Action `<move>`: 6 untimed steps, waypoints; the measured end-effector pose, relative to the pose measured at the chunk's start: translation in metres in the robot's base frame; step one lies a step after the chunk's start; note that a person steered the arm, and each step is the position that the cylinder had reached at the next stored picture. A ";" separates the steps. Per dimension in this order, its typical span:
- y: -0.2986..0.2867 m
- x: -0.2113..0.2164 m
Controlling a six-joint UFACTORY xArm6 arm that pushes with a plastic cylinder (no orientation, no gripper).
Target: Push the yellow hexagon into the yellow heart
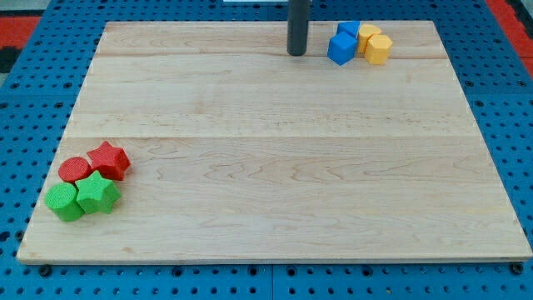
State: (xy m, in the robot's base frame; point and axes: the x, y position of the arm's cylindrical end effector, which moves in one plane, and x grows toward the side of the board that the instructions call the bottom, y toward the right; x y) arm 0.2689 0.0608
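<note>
Two yellow blocks sit touching each other near the view's top right. The front one [379,48] looks like the hexagon. The one behind it [368,33] is partly hidden and its shape is hard to make out. Two blue blocks press against their left side, one in front [340,48] and one behind [350,29]. My tip [296,52] rests on the board at the view's top centre, a short gap to the left of the front blue block and touching no block. The blue blocks lie between my tip and the yellow blocks.
A wooden board [275,167] lies on a blue pegboard. Near its bottom left corner a cluster holds a red cylinder [75,170], a red star [109,159], a green star [97,194] and another green block [64,202].
</note>
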 end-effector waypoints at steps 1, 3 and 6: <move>0.040 0.004; 0.048 0.023; 0.121 0.026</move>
